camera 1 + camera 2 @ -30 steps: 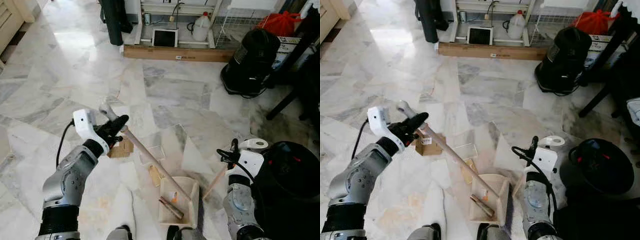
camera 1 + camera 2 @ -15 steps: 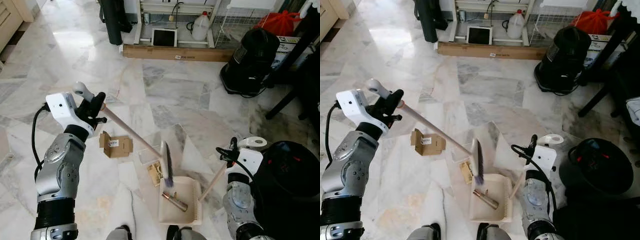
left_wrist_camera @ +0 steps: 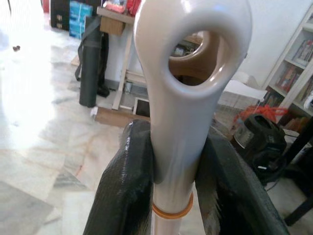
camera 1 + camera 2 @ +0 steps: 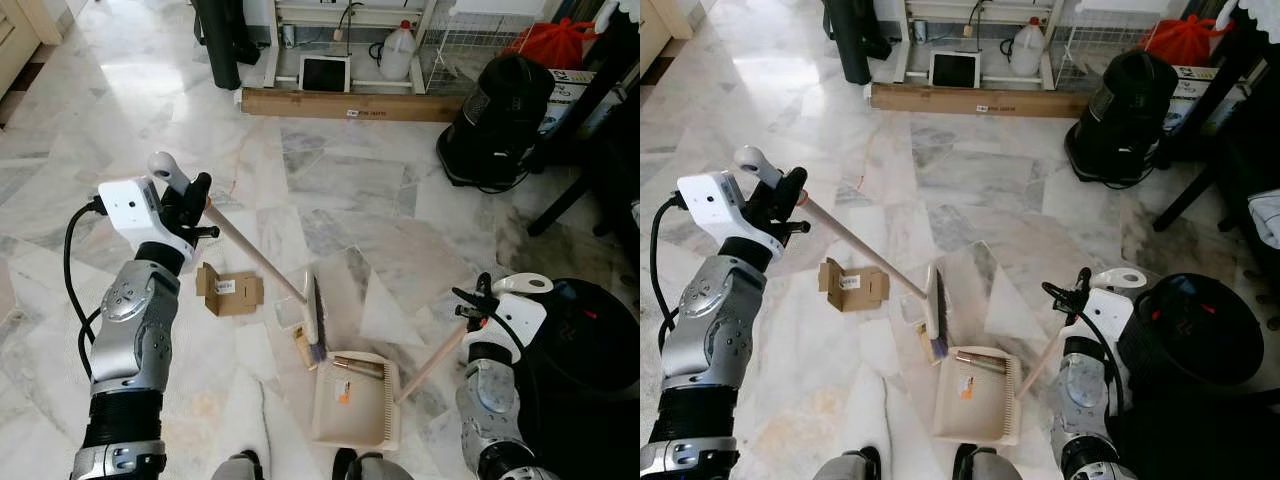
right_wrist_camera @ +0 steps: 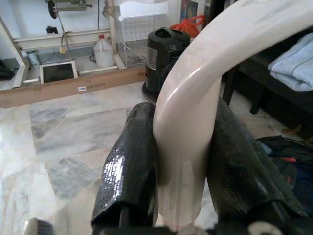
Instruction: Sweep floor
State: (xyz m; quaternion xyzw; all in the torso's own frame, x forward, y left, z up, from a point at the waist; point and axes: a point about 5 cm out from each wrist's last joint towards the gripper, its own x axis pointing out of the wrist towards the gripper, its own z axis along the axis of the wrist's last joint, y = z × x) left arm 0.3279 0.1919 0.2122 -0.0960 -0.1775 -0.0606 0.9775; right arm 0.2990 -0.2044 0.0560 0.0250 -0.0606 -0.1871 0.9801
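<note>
Marble floor (image 4: 360,190); left end effector (image 4: 195,200) clamped on broom (image 4: 260,265), right end effector (image 4: 478,305) on dustpan (image 4: 355,405).

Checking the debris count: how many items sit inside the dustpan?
1: a brown tube across the dustpan's far end. Smaller bits may be indiscernible.

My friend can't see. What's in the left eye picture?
A robot sweeps a marble floor: its left gripper holds a broom beside a beige dustpan, whose handle the right gripper holds. A small cardboard box lies nearby.
</note>
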